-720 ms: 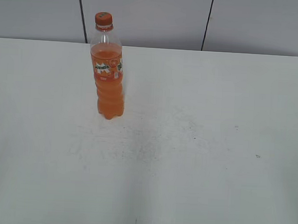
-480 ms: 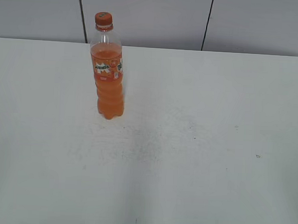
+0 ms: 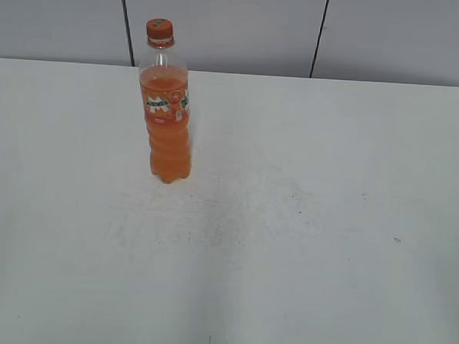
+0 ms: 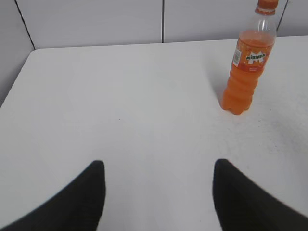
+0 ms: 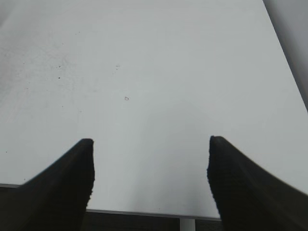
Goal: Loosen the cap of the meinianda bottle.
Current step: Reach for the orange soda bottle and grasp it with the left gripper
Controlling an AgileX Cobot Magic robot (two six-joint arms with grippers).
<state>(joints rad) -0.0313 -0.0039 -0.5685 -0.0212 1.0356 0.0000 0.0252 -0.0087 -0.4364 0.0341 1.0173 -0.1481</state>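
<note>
Above the near edge of the table [image 5: 159, 62], the right gripper [image 5: 150, 144] hangs with its two dark fingers spread wide and nothing between them; its own camera shows only bare white tabletop ahead. The left gripper [image 4: 159, 166] is likewise spread and empty. From it the bottle [image 4: 245, 67] stands upright at about one o'clock, well apart. Neither arm shows in the exterior view, where the bottle [image 3: 168, 107] stands at about ten o'clock from the table's middle, near the far edge, with the cap [image 3: 159, 29] seated on its neck.

The bottle looks nearly full, so it should be fairly heavy and steady on its base, yet tall and slim enough to tip under a sideways push. Its clear plastic wall is likely smooth and a little yielding. The ribbed lower body, below the label, seems the best place for one gripper to clamp, while the other pinches the small cap across its sides to twist it.
</note>
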